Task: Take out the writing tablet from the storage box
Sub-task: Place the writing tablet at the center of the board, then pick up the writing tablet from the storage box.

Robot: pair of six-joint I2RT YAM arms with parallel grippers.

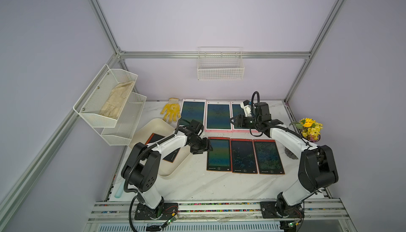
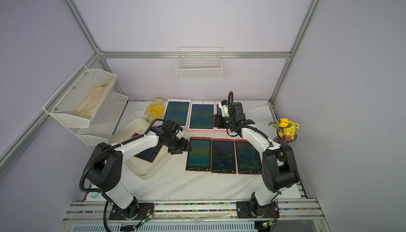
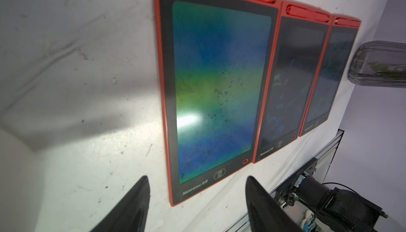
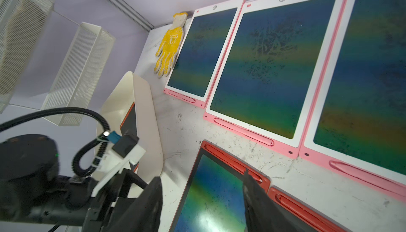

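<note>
Red-edged writing tablet [image 1: 172, 155]: lies in storage box [image 1: 149, 127], left of centre, partly under left arm [image 1: 169, 142].
Left pincer [image 1: 208, 148]: wide, empty, beside red tablet row [image 1: 242, 156].
Right pincer [image 1: 232, 121]: wide, empty, above pink tablets [image 1: 218, 115], right of centre.

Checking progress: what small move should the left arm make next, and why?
Probably swing the left tool, open and empty beside a red tablet, over to the storage box, where one writing tablet lies inside.
</note>
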